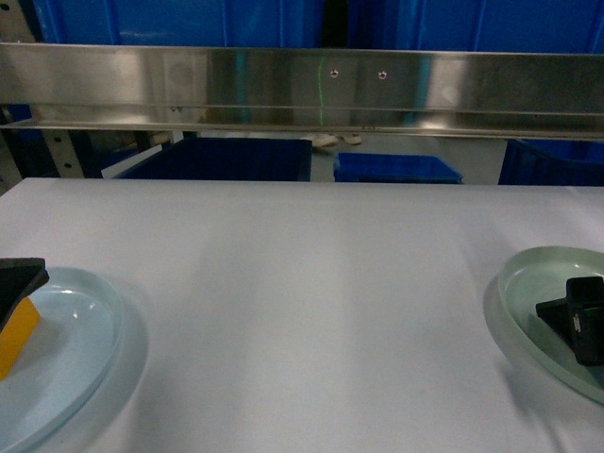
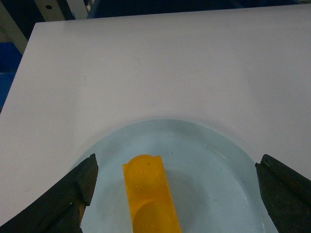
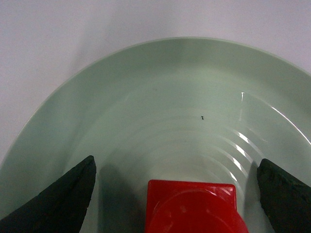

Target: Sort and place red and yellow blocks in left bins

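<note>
Yellow block [image 2: 149, 196] on plate [image 2: 214, 160] — left gripper [image 2: 177, 194] jaws wide.

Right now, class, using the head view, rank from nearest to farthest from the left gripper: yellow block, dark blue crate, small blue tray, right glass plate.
1. Yellow studded plastic block, under the left gripper.
2. Dark blue crate, behind the table, left.
3. Small blue tray, behind, right of centre.
4. Pale glass plate, far right.

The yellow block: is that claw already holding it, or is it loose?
Loose. The yellow block lies on the glass plate, with the open left gripper astride it, fingers apart.
</note>
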